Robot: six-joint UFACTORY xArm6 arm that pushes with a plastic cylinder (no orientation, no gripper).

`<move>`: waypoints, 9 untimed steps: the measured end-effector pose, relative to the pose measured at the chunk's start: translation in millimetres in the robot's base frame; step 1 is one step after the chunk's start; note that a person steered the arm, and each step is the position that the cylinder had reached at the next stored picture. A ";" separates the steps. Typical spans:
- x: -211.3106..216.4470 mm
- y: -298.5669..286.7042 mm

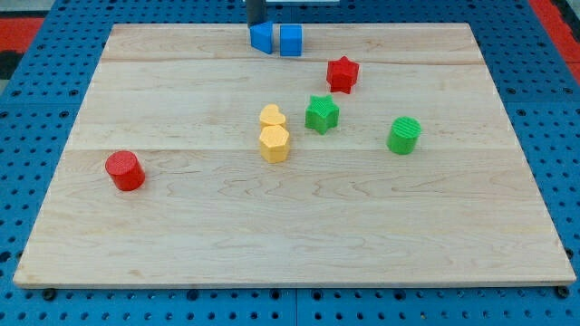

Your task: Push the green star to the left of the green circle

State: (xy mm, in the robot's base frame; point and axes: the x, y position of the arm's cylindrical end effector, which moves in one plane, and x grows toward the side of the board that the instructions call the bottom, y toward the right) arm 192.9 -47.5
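Pale wooden tabletop (181, 235) over blue pegboard (36, 109). My tip (256, 24), no jaws, holding nothing, touching blue blocks (276, 39), far behind green star (322, 114).

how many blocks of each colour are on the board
blue: 2, block and cube, side by side at the view's top
red: 2, star and cylinder
green: 2, star and cylinder
yellow: 2, upper block and hexagonal block, touching
total: 8
My tip sits just above the blue pair.
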 end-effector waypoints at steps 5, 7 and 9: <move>-0.7 -72.4; -0.8 -89.5; -0.8 -89.4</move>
State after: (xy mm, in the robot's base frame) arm 192.1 -136.9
